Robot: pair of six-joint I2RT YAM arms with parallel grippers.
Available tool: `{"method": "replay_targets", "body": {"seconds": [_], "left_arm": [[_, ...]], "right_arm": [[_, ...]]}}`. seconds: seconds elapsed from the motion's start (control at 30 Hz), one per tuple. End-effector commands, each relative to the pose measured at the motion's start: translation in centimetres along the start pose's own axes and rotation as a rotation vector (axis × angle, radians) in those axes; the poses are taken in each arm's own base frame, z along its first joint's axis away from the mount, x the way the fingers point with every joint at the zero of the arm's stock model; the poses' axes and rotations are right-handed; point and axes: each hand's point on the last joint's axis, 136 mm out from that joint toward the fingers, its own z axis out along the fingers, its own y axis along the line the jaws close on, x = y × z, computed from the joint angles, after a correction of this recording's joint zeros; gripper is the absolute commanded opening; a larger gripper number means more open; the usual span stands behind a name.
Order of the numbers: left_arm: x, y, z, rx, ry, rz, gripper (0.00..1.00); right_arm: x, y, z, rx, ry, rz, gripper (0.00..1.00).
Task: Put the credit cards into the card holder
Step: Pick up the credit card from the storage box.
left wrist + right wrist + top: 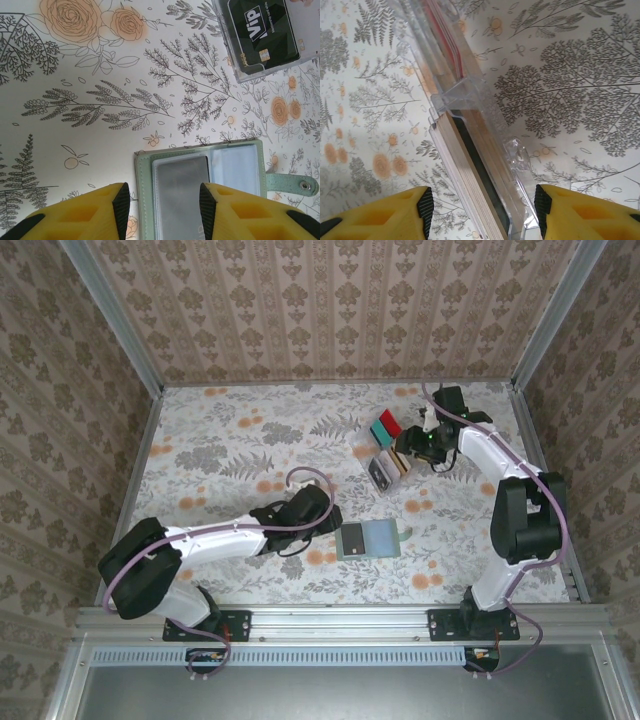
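Fingers of the left gripper (165, 202) stand wide apart and hold nothing. The card holder (200, 170) lies open and flat on the flowered table (100, 150). Its left half is between the fingertips and its right half runs under and past the right finger. Its clear sleeves face up, and a strap (290, 184) with a snap sticks out beyond that finger. Well ahead and to the right of these fingers, a black card (262, 35) lies in a clear tray (270, 67).

The right gripper (482, 205) is open too, with nothing clamped. The tray runs between its fingers, seen edge-on, with a stack of credit cards (465, 170) in it. I cannot tell whether the right finger touches the tray wall. Farther ahead, past a divider (457, 92), a red-edged card (442, 35) shows.
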Motion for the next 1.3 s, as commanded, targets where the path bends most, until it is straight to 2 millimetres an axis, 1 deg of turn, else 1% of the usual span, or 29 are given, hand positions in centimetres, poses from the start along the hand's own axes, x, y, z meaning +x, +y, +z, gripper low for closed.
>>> {"method": "replay_targets", "body": {"seconds": [0.0,0.13,0.2,0.3,0.37,0.47,0.53,0.6,0.7,0.77,1.13,1.27], "left_arm": [[-0.9,-0.7,-0.7,0.021,-0.01,0.017,0.45],[-1.1,-0.7,-0.7,0.024,-0.009,0.015,0.45],[-1.2,-0.7,-0.6,0.026,-0.006,0.014,0.45],[-1.2,-0.7,-0.5,0.03,-0.003,0.014,0.46],[-1.2,-0.9,-0.4,0.037,-0.002,0.017,0.46],[-1.3,-1.1,-0.4,0.041,-0.001,0.019,0.47],[-1.4,-1.2,-0.4,0.045,-0.003,0.02,0.47],[-1.4,-1.2,-0.4,0.046,-0.002,0.019,0.47],[-1.5,-1.2,-0.5,0.048,-0.004,0.018,0.47],[-1.4,-1.2,-0.6,0.048,-0.005,0.016,0.48],[-1.4,-1.0,-0.7,0.046,-0.009,0.01,0.49],[-1.4,-0.9,-0.6,0.043,-0.01,0.006,0.49]], "right_arm": [[0.6,1.8,-0.4,-0.075,0.039,-0.019,0.57],[1.1,1.9,-0.5,-0.066,0.048,-0.038,0.55],[0.8,1.2,-1.1,0.025,0.025,-0.07,0.54],[0.1,0.5,-2.5,0.208,-0.023,-0.18,0.55],[-0.2,0.4,-3.2,0.316,-0.043,-0.264,0.55],[-0.3,0.8,-3.6,0.43,-0.063,-0.362,0.52],[-0.1,1.5,-3.4,0.46,-0.063,-0.423,0.52],[0.1,1.9,-3.0,0.497,-0.058,-0.47,0.49],[0.1,1.9,-2.7,0.556,-0.059,-0.502,0.45],[0.0,2.0,-2.7,0.582,-0.062,-0.52,0.45],[1.1,2.7,-0.8,0.587,-0.007,-0.575,0.44],[1.4,2.6,-0.2,0.601,0.007,-0.589,0.42]]}}
